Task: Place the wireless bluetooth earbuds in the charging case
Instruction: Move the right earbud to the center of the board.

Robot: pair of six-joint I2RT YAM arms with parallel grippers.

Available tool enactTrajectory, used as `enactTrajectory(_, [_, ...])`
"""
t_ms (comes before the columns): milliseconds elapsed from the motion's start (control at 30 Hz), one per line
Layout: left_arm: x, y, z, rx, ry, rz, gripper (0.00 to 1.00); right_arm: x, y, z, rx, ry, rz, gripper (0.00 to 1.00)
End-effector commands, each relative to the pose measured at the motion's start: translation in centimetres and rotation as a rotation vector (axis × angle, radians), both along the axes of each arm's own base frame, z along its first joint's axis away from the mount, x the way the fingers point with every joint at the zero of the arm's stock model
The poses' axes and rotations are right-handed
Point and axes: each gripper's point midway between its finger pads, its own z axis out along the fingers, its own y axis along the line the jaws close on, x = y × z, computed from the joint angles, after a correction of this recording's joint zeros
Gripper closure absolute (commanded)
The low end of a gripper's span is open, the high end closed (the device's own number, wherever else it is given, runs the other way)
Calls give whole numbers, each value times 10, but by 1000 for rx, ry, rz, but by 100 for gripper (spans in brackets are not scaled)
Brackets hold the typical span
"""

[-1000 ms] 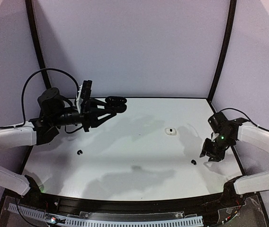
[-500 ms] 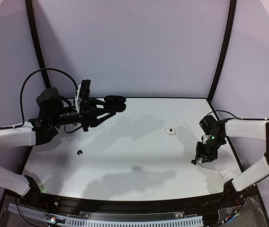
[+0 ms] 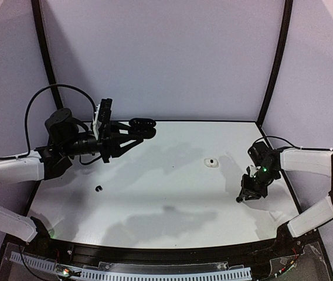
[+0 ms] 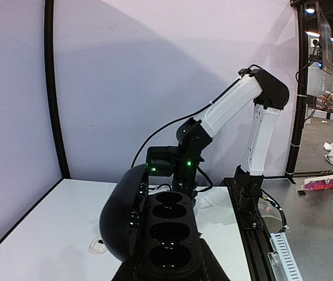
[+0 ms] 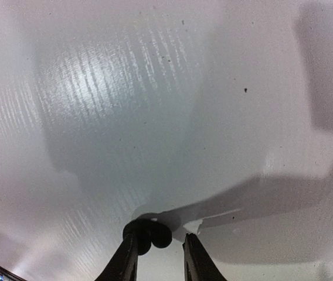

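Pick-up step: right claw, narrowly open, straddles a black earbud on the surface; next, clamp it and carry to the charging case gripped by the left claw.

Soft, purplish light; streaky glare on the table, broad blurry shadows.

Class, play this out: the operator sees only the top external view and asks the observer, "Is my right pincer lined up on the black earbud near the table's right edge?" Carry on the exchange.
Observer: Right wrist view: the black earbud sits between the fingers of the right pincer, touching one, with a gap to the other.
Operator: Is the charging case in the left pincer open?
Observer: Yes. Left wrist view shows its lid swung back and its round wells looking empty.
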Motion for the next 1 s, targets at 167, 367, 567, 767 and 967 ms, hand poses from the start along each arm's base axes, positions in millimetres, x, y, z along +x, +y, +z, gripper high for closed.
enactTrajectory(167, [-4,5,4,-13,-30,7,99,-20,2,0,48,16,-16,78])
enactTrajectory(367, [-5,5,6,-13,-38,3,99,-6,-1,17,13,-29,-13,80])
enactTrajectory(567, [-4,4,4,-10,-31,1,99,19,-1,38,-39,-93,48,79])
enactTrajectory(767, [-5,5,6,-8,-45,4,99,21,-18,16,-180,8,119,74])
enactTrajectory(967, [-3,6,7,-7,-43,17,99,18,-10,8,-136,26,153,75])
